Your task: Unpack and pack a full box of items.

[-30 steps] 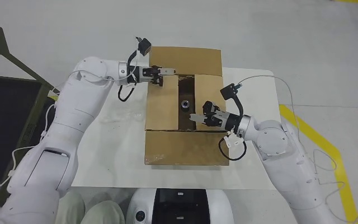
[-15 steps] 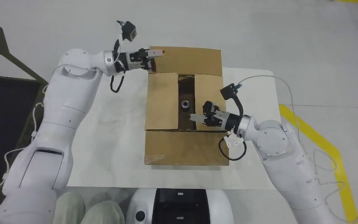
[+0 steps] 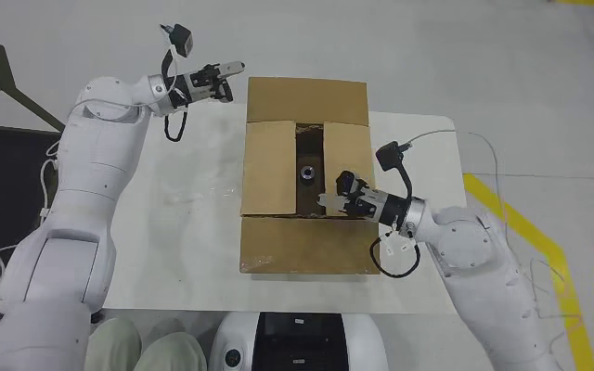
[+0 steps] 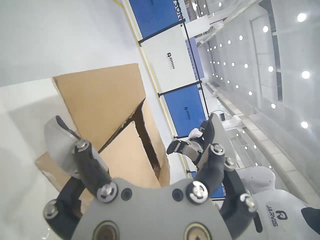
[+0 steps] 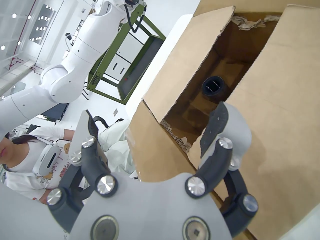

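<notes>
Bright, even light comes from rows of ceiling lamps (image 4: 301,17), casting only faint, soft shadows on the white table (image 3: 186,241) along the box (image 3: 269,176), whose opening is dark inside, while the pale floor (image 3: 464,56) is washed almost white and both wrist views bend straight lines near their edges.

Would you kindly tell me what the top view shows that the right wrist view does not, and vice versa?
The top view adds the whole outline of the brown cardboard box on the white table, with the left gripper off its far left corner. The right wrist view adds torn paper scraps along the opening's far inner edge. Both share the black cylindrical item in the gap between the inner flaps, and the open right gripper beside that gap.
</notes>
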Available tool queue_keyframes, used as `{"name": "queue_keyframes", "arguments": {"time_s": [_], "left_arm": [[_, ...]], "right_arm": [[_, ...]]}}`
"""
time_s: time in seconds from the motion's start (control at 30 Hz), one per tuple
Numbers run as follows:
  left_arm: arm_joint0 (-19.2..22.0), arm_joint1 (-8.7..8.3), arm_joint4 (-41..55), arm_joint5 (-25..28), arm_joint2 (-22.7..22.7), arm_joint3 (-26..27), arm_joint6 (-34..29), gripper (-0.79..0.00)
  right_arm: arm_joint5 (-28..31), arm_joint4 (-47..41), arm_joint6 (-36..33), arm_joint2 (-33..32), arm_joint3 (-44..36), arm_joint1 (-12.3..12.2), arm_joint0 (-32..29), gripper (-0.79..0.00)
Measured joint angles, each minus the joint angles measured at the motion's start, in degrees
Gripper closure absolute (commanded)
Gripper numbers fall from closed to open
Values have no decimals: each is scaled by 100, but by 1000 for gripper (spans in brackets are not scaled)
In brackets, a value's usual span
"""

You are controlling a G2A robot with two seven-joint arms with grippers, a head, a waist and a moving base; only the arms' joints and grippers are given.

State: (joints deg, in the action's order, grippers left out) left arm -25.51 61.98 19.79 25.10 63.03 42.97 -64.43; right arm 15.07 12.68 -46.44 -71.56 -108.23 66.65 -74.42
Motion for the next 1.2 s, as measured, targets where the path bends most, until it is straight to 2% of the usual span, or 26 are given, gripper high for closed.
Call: {"name": "queue_keyframes", "arguments": {"time_s": [0.13,0.33,1.2], "left_arm": [[190,98,37,300,-137,-449,68,-785],[411,231,15,578,-322,-947,177,-785],[410,231,18,577,-321,-948,179,-785]], "right_arm": [[-284,-358,-294,-229,-304,-65,-443,-785],[25,-952,-376,-591,-444,-138,-970,-785],[127,-1060,-374,-639,-417,-150,-1041,-785]]}}
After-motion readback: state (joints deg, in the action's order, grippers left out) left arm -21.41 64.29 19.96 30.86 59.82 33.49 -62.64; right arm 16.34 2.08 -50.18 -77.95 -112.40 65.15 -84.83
